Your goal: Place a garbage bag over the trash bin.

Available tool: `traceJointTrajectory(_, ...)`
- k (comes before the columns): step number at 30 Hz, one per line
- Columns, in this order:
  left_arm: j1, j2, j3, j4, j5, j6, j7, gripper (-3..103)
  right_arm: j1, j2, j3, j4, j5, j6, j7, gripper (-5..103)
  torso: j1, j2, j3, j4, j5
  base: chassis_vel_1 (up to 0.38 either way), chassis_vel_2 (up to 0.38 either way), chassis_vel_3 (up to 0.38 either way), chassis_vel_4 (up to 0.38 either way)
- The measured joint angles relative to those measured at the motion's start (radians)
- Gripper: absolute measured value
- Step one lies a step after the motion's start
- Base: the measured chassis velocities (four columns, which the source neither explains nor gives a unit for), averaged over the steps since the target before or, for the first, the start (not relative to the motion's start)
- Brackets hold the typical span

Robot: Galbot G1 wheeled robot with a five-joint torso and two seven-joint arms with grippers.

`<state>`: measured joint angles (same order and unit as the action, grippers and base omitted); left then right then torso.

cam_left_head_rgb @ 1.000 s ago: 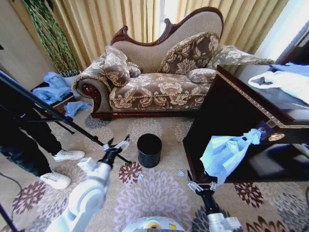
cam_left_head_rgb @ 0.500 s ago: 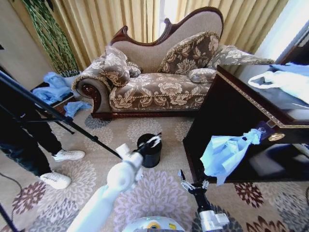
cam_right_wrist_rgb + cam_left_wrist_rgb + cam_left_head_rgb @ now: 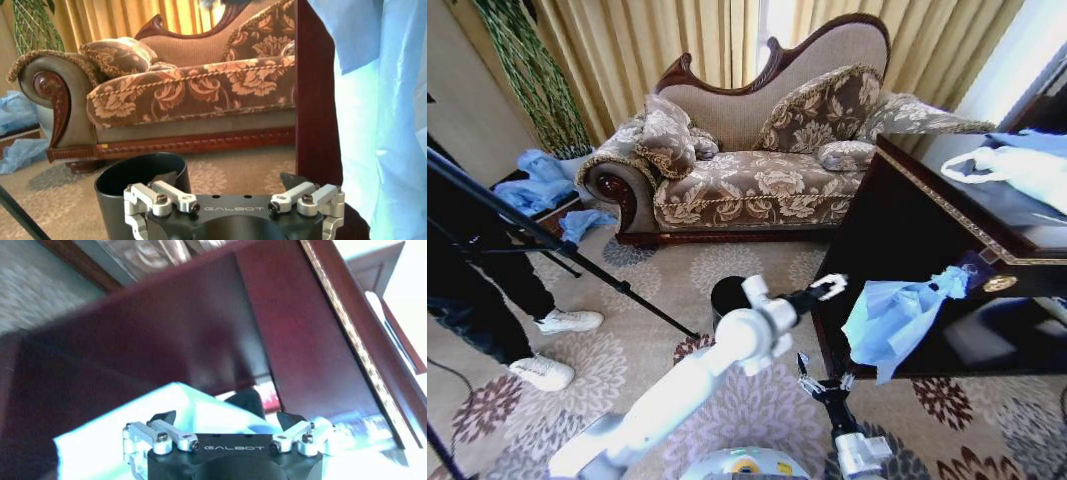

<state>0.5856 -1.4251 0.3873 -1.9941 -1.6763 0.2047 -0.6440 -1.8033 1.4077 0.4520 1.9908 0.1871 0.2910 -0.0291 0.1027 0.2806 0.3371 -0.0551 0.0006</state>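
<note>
The garbage bag [image 3: 892, 318] hangs off the edge of the dark worktop [image 3: 947, 215], above the floor. The left gripper [image 3: 829, 288] is just beside it, released and pointing at it. The right gripper [image 3: 825, 384] waits lower, released too. The trash bin [image 3: 725, 297] stands on the carpet behind the left arm.

The left arm [image 3: 727, 350] hides most of the trash bin [image 3: 725, 296].

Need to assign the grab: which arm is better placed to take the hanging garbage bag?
Left, likely. The left gripper is raised, open, right beside the garbage bag hanging off the dark cabinet. The right gripper sits lower, below it.
</note>
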Motion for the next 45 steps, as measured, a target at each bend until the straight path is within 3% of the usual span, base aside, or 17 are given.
traceJointTrajectory(3, -0.031, -0.056, 0.027, 0.037, -0.012, 0.006, -0.001, 100, 0.009, 0.0, -0.001, -0.013, -0.012, -0.003, 0.015, 100, 0.0, 0.0, 0.0, 0.0, -0.0002, 0.0, 0.0, 0.0, 0.0)
traceJointTrajectory(15, -0.058, -0.147, 0.05, 0.116, -0.059, 0.025, 0.028, 100, 0.023, 0.002, -0.006, -0.034, -0.036, -0.019, 0.047, 100, 0.0, 0.0, 0.0, 0.0, -0.0005, 0.0, 0.0, 0.0, 0.0)
traceJointTrajectory(28, -0.037, -0.169, 0.026, 0.185, -0.059, 0.04, 0.112, 100, 0.023, -0.002, 0.0, -0.041, -0.037, -0.017, 0.07, 100, 0.0, 0.0, 0.0, 0.0001, -0.0005, 0.0, 0.0, 0.0, 0.0)
traceJointTrajectory(44, 0.011, -0.185, 0.039, 0.171, -0.077, 0.024, 0.113, 101, 0.034, -0.003, 0.0, -0.056, -0.037, -0.02, 0.073, 100, 0.0, 0.0, 0.0, 0.0, -0.0006, 0.0, 0.0, 0.0, 0.0)
traceJointTrajectory(45, 0.014, -0.184, 0.041, 0.171, -0.077, 0.024, 0.113, 96, 0.034, -0.002, 0.0, -0.057, -0.037, -0.02, 0.074, 100, 0.0, 0.0, 0.0, 0.0, -0.0005, 0.0, 0.0, 0.0, 0.0)
